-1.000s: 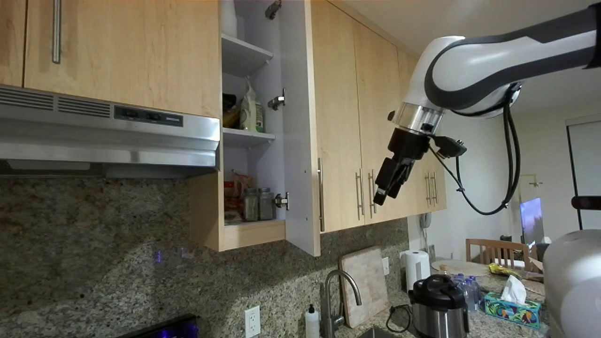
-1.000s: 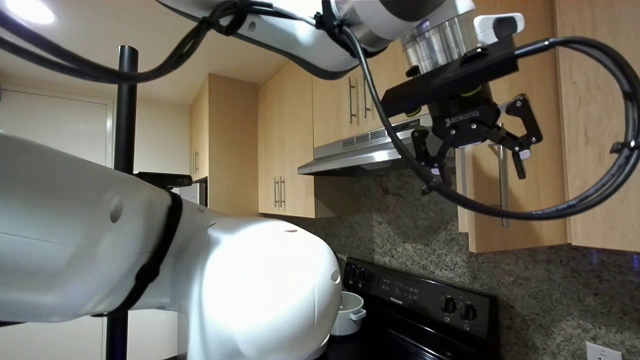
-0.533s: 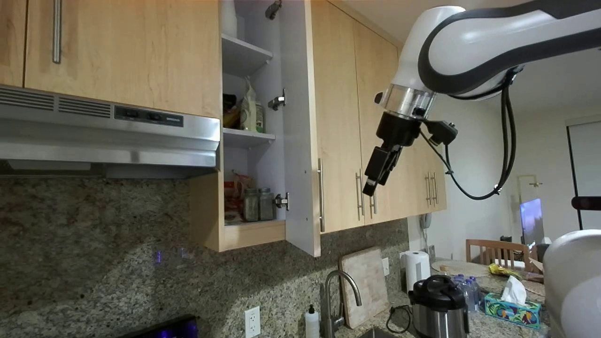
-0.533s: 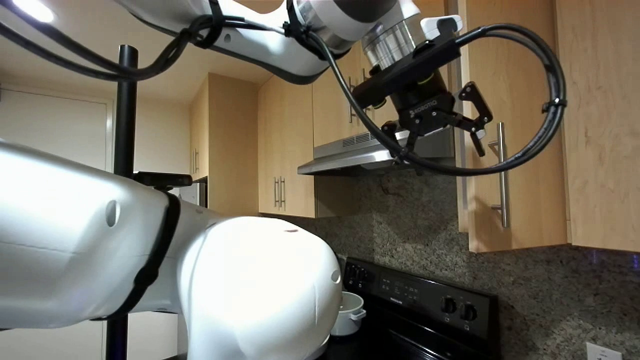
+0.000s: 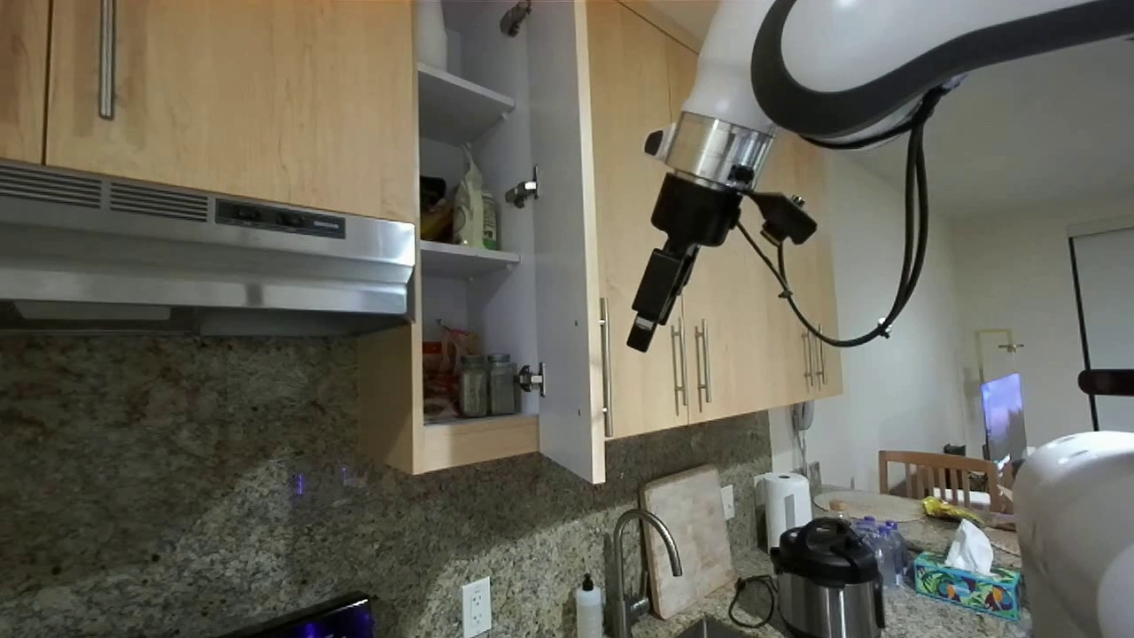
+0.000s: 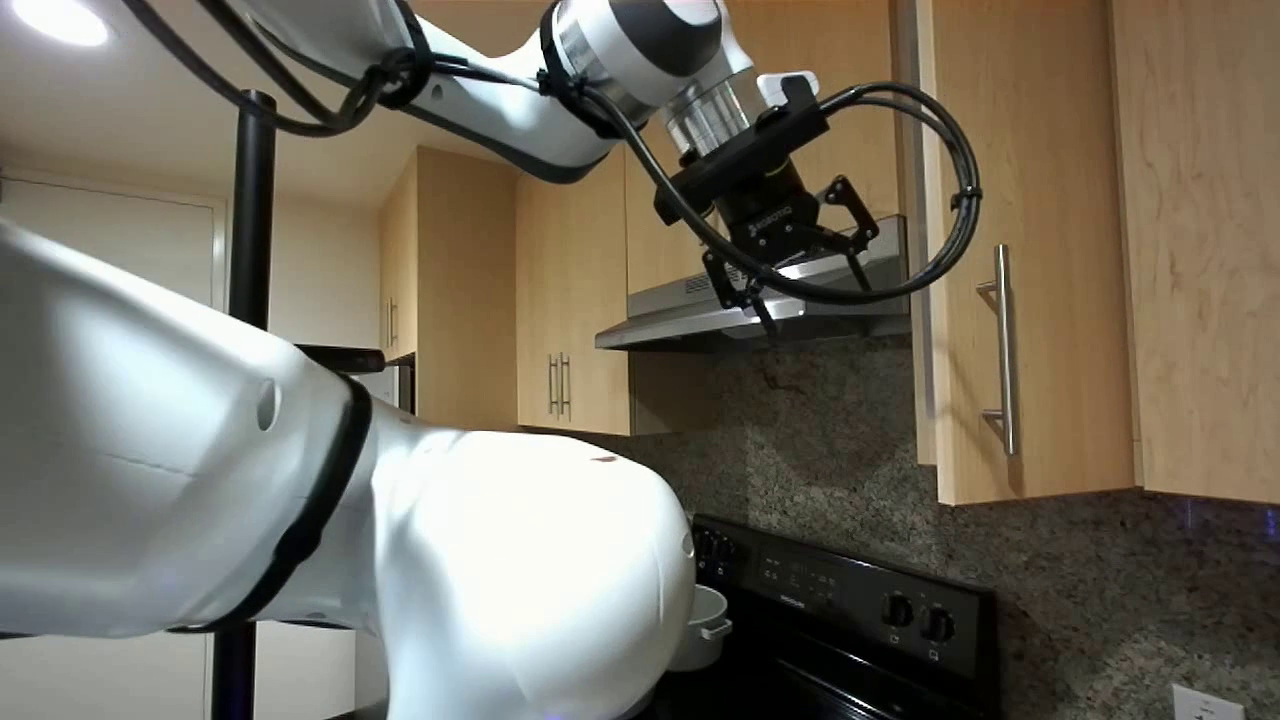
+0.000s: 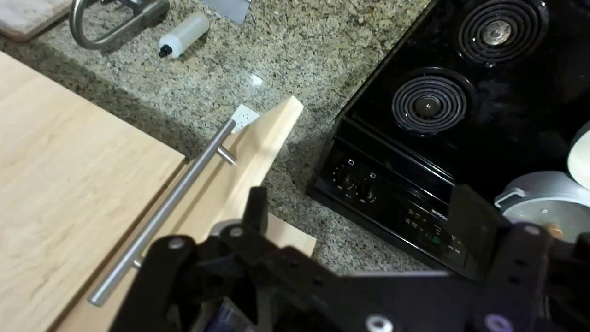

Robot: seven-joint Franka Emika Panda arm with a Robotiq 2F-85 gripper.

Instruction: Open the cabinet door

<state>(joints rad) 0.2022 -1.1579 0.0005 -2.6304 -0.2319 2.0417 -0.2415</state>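
Observation:
The cabinet door stands swung open. Its pale inner face (image 5: 563, 266) shows in an exterior view, its wood front (image 6: 1050, 180) in another. Its vertical silver bar handle (image 6: 1004, 350) is near the lower part of the door; it also shows in the wrist view (image 7: 161, 212). My gripper (image 6: 815, 298) is open and empty, apart from the handle. It appears left of the door there, in front of the range hood, and right of the door edge in an exterior view (image 5: 642, 332). In the wrist view the left finger of the gripper (image 7: 364, 207) overlaps the door's edge.
The open cabinet's shelves (image 5: 469, 257) hold jars and bags. The steel range hood (image 5: 204, 275) adjoins the cabinet. Closed wood doors (image 5: 718, 292) with paired handles line the other side. Below are the black stove (image 7: 387, 152), a pot (image 7: 548, 189) and a faucet (image 5: 656, 523).
My gripper has moved left in both exterior views, nearer the open door's edge in one of them and away from the handle in the picture of another. It stays open. The door has not moved.

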